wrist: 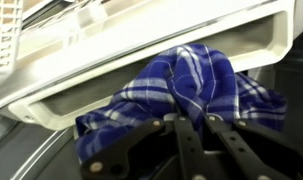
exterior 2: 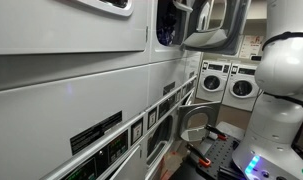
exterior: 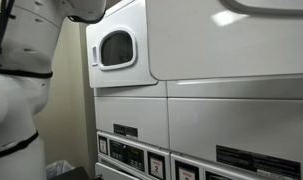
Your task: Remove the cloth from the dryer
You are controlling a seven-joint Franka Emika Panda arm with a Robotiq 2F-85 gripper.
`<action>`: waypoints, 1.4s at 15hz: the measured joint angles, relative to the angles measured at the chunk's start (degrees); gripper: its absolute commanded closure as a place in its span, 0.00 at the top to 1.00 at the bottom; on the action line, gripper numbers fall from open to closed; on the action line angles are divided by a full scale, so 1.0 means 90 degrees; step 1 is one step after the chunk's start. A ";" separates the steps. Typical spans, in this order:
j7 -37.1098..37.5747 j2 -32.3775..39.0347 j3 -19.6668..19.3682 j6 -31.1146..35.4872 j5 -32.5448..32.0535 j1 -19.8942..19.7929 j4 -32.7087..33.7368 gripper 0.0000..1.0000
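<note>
In the wrist view a blue and white plaid cloth [wrist: 191, 85] hangs bunched over the white rim of the dryer opening [wrist: 141, 65]. My gripper [wrist: 194, 128] has its two black fingers close together with a fold of the cloth pinched between them. The lower part of the cloth is hidden behind the fingers. In an exterior view the dryer's round door [exterior: 118, 47] stands open on the upper machine. In an exterior view the dark dryer opening [exterior 2: 168, 22] and the swung-out door [exterior 2: 207, 30] show; I can see the blue cloth inside the opening, but not the gripper.
White stacked laundry machines fill both exterior views, with control panels [exterior: 126, 152] below. My white arm [exterior: 16, 90] and base [exterior 2: 276, 90] stand close to the machines. More washers [exterior 2: 229, 82] line the far wall. A laundry basket's grid [wrist: 6, 35] shows at the upper left.
</note>
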 measured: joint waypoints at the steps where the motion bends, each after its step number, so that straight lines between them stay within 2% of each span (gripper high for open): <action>1: -0.0149 -0.0068 0.0001 -0.0279 0.0078 -0.0001 -0.0002 0.04; 6: -0.1142 -0.0394 0.0002 -0.1982 0.0381 -0.0034 -0.0002 0.04; 10: -0.1646 -0.0577 -0.0029 -0.2901 0.0318 -0.0098 0.0005 0.04; 16: -0.1920 -0.0701 -0.0108 -0.3597 -0.0290 -0.0140 -0.0033 0.04; 21: -0.1925 -0.0932 -0.0053 -0.3696 -0.0709 -0.0006 -0.0649 0.04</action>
